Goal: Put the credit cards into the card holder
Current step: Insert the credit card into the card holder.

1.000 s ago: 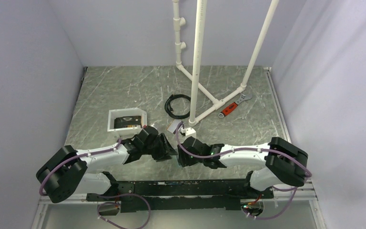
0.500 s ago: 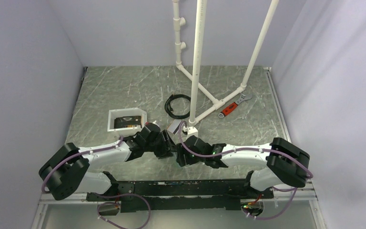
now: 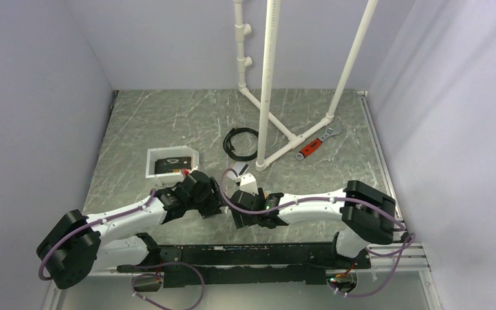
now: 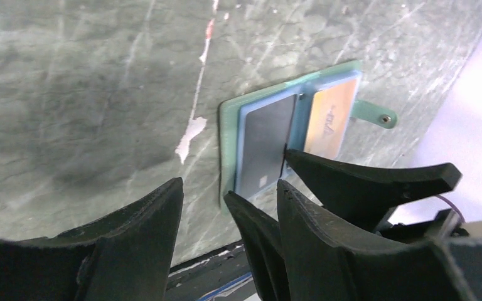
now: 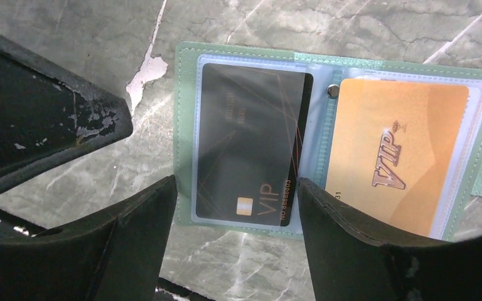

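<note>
1. Both arms have swung left since the earlier top view. The left shoulder now sits lower and further left, the right elbow has drawn in toward the centre, and the two wrists meet nearer the tray [image 3: 171, 161].
2. Wallet [image 5: 184, 125]: lies open and flat on the table [image 3: 155, 123], close to its near edge. In the top view the two wrists hide it.
3. Dark card [image 5: 251, 147]: seated in the wallet's left clear pocket, as the right wrist view shows it.
4. Gold card [image 5: 395, 157]: seated in the right pocket, marked VIP. A strap [image 4: 373, 114] with a snap sticks out from this side.
5. Right gripper [image 5: 235, 188]: jaws stand apart, clamping nothing. One fingertip is at the wallet's outer edge and the other at the fold, with the dark card's pocket between them. Whether the tips touch the wallet cannot be told.
6. Left gripper [image 4: 229, 185]: jaws stand apart and hold nothing. Its tips point at the wallet's dark-card half.
7. Cable [image 3: 239, 142], wrench [image 3: 313, 145] and pipe frame [image 3: 268, 84]: further back, well apart from the wallet.
</note>
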`<action>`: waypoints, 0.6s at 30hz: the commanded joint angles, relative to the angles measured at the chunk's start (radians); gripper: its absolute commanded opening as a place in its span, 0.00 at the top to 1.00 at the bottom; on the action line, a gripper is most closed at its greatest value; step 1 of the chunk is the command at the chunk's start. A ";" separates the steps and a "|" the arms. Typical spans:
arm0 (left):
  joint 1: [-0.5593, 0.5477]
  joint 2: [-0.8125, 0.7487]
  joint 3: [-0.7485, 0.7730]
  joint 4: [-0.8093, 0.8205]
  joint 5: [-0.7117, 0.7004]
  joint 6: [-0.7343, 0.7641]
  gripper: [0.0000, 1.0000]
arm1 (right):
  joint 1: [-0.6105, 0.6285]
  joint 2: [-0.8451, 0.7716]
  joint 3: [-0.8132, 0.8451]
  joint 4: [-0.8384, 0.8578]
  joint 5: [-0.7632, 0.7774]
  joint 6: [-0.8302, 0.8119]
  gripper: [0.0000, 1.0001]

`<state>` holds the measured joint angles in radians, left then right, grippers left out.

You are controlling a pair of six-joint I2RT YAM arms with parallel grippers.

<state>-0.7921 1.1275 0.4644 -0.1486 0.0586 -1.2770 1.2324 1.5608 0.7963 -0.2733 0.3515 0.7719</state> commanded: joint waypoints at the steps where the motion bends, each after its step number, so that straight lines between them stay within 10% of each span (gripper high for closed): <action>1: 0.003 0.009 0.032 -0.034 -0.018 -0.010 0.38 | 0.026 0.064 0.064 -0.101 0.061 0.035 0.26; 18: 0.013 0.036 0.033 0.107 0.095 0.033 0.42 | 0.023 -0.008 -0.025 0.024 0.023 0.018 0.54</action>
<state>-0.7845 1.1564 0.4652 -0.1139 0.1066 -1.2655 1.2594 1.5929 0.8223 -0.3119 0.4187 0.7872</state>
